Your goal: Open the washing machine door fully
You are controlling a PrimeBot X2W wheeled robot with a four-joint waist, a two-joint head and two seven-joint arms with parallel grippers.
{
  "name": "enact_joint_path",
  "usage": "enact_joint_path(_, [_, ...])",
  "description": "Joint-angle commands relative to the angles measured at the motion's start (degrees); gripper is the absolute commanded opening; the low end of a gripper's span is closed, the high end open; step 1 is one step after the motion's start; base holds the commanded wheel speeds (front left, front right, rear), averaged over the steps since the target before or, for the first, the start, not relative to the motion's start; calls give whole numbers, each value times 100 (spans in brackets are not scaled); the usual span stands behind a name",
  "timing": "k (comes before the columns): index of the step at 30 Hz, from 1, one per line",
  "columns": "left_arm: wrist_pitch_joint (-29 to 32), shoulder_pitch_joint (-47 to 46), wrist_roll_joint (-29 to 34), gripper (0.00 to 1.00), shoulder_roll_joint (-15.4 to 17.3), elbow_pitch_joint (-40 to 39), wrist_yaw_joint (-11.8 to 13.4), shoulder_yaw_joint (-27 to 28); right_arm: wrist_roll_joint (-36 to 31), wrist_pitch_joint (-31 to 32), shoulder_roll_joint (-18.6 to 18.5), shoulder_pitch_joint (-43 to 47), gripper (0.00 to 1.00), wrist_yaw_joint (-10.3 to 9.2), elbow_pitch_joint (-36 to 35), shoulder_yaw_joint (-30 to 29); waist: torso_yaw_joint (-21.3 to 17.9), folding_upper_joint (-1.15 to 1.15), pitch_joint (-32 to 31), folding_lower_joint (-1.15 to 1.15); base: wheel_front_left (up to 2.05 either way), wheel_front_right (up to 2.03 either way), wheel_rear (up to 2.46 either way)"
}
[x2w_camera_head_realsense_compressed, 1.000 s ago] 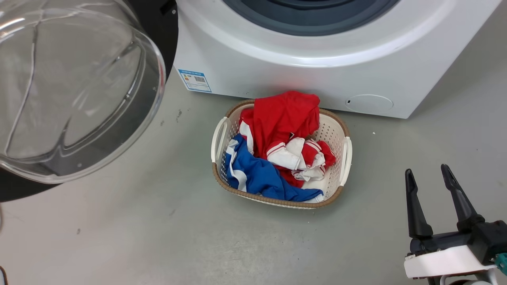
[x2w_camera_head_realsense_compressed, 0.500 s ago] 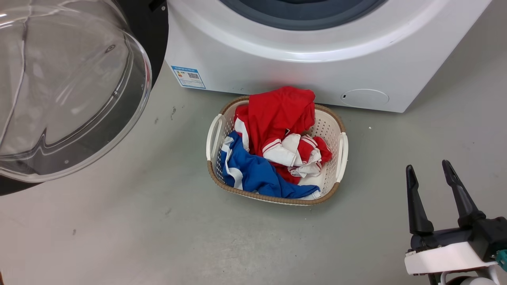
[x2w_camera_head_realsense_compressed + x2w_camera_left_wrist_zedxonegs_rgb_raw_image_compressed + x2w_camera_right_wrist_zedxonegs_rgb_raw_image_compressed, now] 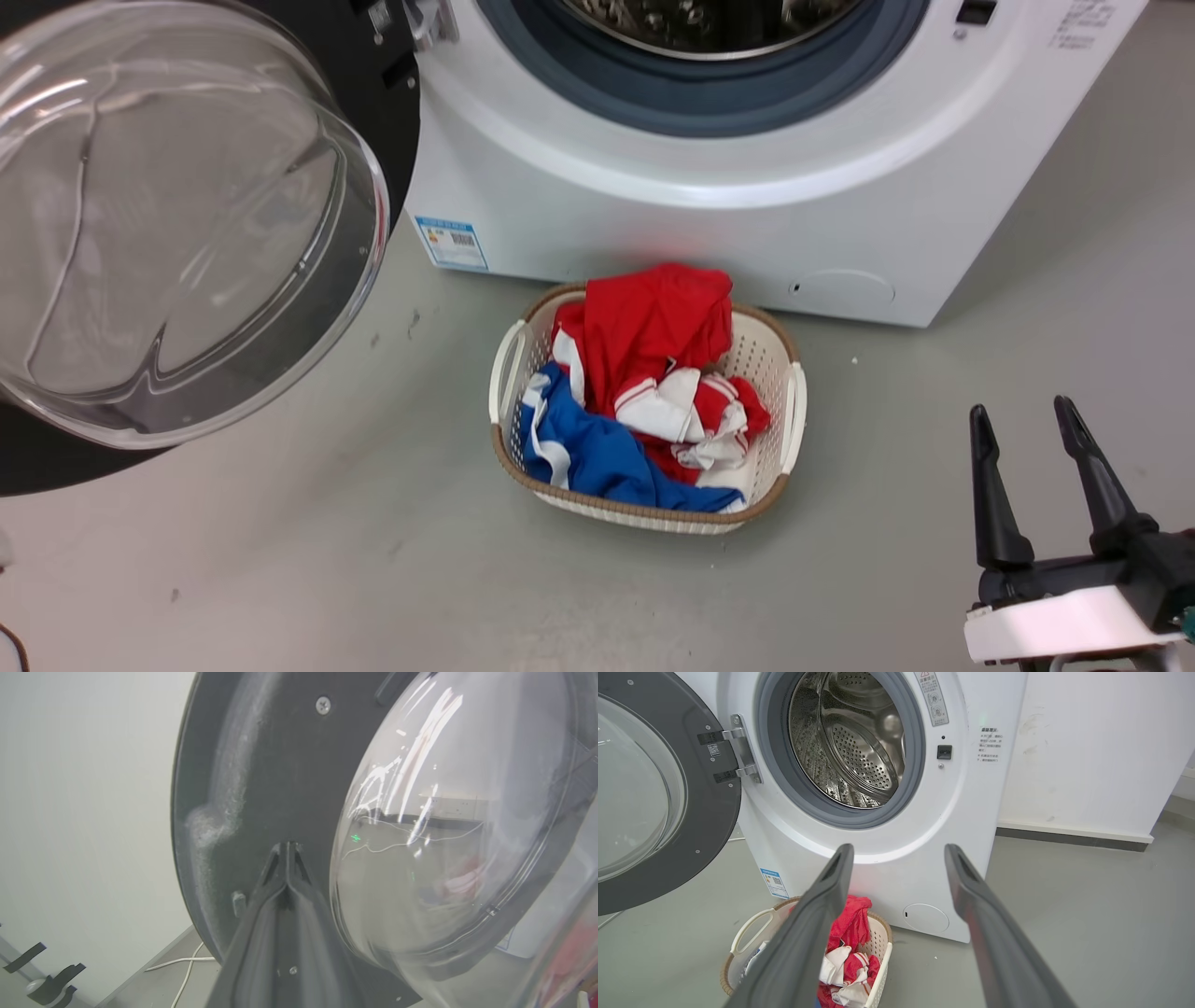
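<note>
The left gripper, its two long dark fingers pressed flat together with nothing between them, points at the inner face of the large round glossy black washing machine door. Its tips lie over the dark ring just beside the clear domed glass bowl; whether they touch the ring cannot be told. In the head view the washing machine door stands swung out to the robot's left of the big white front-loading washing machine, bowl towards the camera. The right wrist view shows the door hanging on a metal hinge bracket beside the grey rubber gasket, with the perforated steel drum exposed. The right gripper has its fingers spread wide and empty. It sits low at the robot's right, well apart from the door, and is aimed at the machine's front. On the grey floor, a cream perforated laundry basket of red, white and blue clothes sits just in front of the machine.
</note>
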Motion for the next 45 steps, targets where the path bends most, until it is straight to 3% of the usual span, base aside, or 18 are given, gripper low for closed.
enact_joint_path(1, [12,113,74,32,-75,-145,-16,5,38,-10,10,57,100,-1,-30,-21,-7,0,-150,0,0,0,0])
enact_joint_path(2, [12,183,151,100,-122,-291,-22,-6,58,-10,11,78,100,-1,-52,-33,-9,0,-199,0,0,0,0])
enact_joint_path(9, [11,473,471,100,-479,-1279,-163,-278,109,-10,10,220,100,-1,-175,-155,-13,0,-495,0,0,0,0])
enact_joint_path(20, [12,966,797,100,-1193,-2464,-246,-1225,208,-10,9,389,100,-1,-368,-223,-134,0,-852,0,0,0,0])
enact_joint_path(32, [11,1264,716,100,-1723,-2356,-193,-1949,311,-10,9,504,100,-1,-545,-231,-435,0,-1039,0,0,0,0])
enact_joint_path(45, [11,1597,582,100,-1910,-2069,-77,-2670,430,-10,9,741,100,-1,-418,-118,-645,0,-1167,0,0,0,0])
